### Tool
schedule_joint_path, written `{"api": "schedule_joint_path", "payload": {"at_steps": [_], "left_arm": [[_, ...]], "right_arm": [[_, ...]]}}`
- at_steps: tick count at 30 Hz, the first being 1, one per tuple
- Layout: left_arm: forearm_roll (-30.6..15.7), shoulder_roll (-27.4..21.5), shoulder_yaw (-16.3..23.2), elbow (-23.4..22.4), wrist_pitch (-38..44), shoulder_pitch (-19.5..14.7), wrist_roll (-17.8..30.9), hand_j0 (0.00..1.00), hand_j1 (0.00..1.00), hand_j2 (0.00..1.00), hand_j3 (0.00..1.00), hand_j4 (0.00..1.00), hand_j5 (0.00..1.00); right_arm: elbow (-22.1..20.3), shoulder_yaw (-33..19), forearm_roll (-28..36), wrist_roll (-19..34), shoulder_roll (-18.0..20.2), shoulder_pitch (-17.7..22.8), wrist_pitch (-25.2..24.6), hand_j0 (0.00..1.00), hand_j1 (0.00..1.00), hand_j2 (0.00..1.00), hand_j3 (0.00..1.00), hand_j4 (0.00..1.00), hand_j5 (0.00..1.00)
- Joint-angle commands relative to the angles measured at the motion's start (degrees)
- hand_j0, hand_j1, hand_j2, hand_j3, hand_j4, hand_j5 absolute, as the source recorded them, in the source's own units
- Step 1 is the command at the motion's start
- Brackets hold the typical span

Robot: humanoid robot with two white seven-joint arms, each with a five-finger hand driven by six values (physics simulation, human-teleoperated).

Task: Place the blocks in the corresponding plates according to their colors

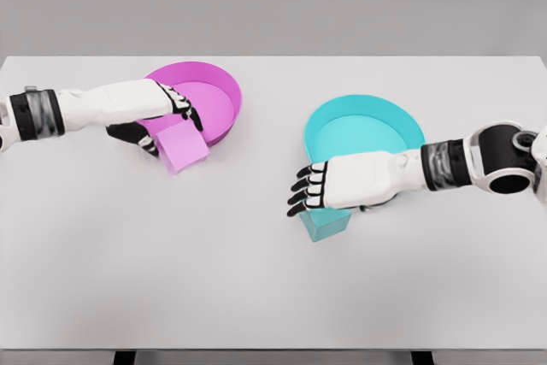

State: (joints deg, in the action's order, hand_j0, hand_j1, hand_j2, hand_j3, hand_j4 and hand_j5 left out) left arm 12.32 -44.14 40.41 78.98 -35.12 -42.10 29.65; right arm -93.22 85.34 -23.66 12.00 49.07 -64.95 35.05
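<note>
Gripping the pink block (182,144) with my left hand (167,113), I have my fingers pinching it from both sides, just at the near rim of the pink plate (224,91). My right hand (320,185) lies flat over the cyan block (326,224), fingers stretched out and close together, not clasping it. That block sits on the desk (273,288) just beside the cyan plate (367,113).
</note>
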Motion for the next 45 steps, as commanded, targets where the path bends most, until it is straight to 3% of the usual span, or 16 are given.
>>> {"api": "schedule_joint_path", "payload": {"at_steps": [1, 4, 7, 10, 13, 14, 15, 18, 21, 23, 28, 41, 45], "left_arm": [[-0.54, 1.34, -0.24, -5.58, 0.12, 0.0, -0.21, 0.57, 0.57, 0.57, 0.57, 0.57, 0.57], [-3.35, 2.22, -0.95, -10.51, 0.12, -2.46, -0.21, 0.57, 0.57, 0.57, 0.57, 0.57, 0.57], [-6.17, 2.48, -1.83, -12.8, 0.12, -4.66, -0.12, 0.57, 0.57, 0.57, 0.57, 0.57, 0.57], [-5.55, 4.06, -1.83, -13.32, 0.12, -6.5, -0.03, 0.59, 0.59, 0.59, 0.59, 0.59, 0.59], [-6.08, 3.98, -1.83, -14.38, 0.12, -8.26, -0.12, 0.83, 0.83, 0.83, 0.83, 0.83, 0.83], [-6.17, 3.71, -1.83, -14.29, 0.12, -8.44, -0.21, 0.98, 0.98, 0.98, 0.98, 0.98, 0.98], [-6.08, 2.92, -1.83, -13.94, 0.12, -8.61, -0.21, 1.0, 1.0, 1.0, 1.0, 1.0, 1.0], [-5.82, -2.52, -1.12, -13.06, 0.12, -7.39, -0.12, 1.0, 1.0, 1.0, 1.0, 1.0, 1.0], [-5.82, -10.96, -1.21, -12.62, 0.12, -4.31, -0.12, 1.0, 1.0, 1.0, 1.0, 1.0, 1.0], [-5.99, -13.25, -1.3, -13.06, 0.12, -2.47, -0.12, 1.0, 1.0, 1.0, 1.0, 1.0, 1.0], [-5.2, -12.02, -0.68, -12.88, 0.12, 0.7, 2.6, 1.0, 1.0, 1.0, 1.0, 1.0, 1.0], [-3.79, -9.65, -0.24, -14.47, 0.12, 1.49, 4.19, 1.0, 1.0, 1.0, 1.0, 1.0, 1.0], [-3.79, -9.56, -0.24, -14.47, 0.12, 1.58, 4.19, 1.0, 1.0, 1.0, 1.0, 1.0, 1.0]], "right_arm": [[1.02, 0.0, 0.02, 0.04, -0.73, -0.01, -0.05, 1.0, 1.0, 1.0, 1.0, 1.0, 1.0], [2.25, 0.0, -0.42, 0.39, -0.82, 0.43, -0.05, 1.0, 1.0, 1.0, 1.0, 1.0, 1.0], [2.52, 0.0, -1.12, 0.39, -1.52, 1.05, -0.05, 1.0, 1.0, 1.0, 1.0, 1.0, 1.0], [2.52, 0.0, -1.21, 0.39, -1.87, 1.05, -0.05, 1.0, 1.0, 1.0, 1.0, 1.0, 1.0], [2.52, 0.0, -1.3, 0.39, -2.49, 1.49, -0.05, 1.0, 1.0, 1.0, 1.0, 1.0, 1.0], [2.52, 0.0, -1.56, 0.39, -2.58, 1.49, -0.05, 1.0, 1.0, 1.0, 1.0, 1.0, 1.0], [2.52, 0.0, -1.56, 0.48, -2.58, 1.49, -0.05, 1.0, 1.0, 1.0, 1.0, 1.0, 1.0], [2.52, 0.0, -1.56, 0.48, -2.58, 1.49, -0.05, 1.0, 1.0, 1.0, 1.0, 1.0, 1.0], [2.52, 0.0, -1.65, 0.48, -2.84, 1.49, -0.05, 1.0, 1.0, 1.0, 1.0, 1.0, 1.0], [2.43, -0.09, -1.65, 2.14, -2.93, 1.49, -0.05, 1.0, 1.0, 1.0, 1.0, 1.0, 1.0], [2.17, -0.09, -2.36, 2.76, -3.02, 1.49, -0.05, 0.88, 0.88, 0.88, 0.88, 0.88, 0.88], [1.9, -0.88, -2.53, 3.11, -3.9, 1.05, -0.05, 0.7, 0.7, 0.7, 0.7, 0.7, 0.7], [0.41, -0.88, -2.44, 3.11, -3.98, 0.87, -0.05, 0.7, 0.7, 0.7, 0.7, 0.7, 0.7]]}}
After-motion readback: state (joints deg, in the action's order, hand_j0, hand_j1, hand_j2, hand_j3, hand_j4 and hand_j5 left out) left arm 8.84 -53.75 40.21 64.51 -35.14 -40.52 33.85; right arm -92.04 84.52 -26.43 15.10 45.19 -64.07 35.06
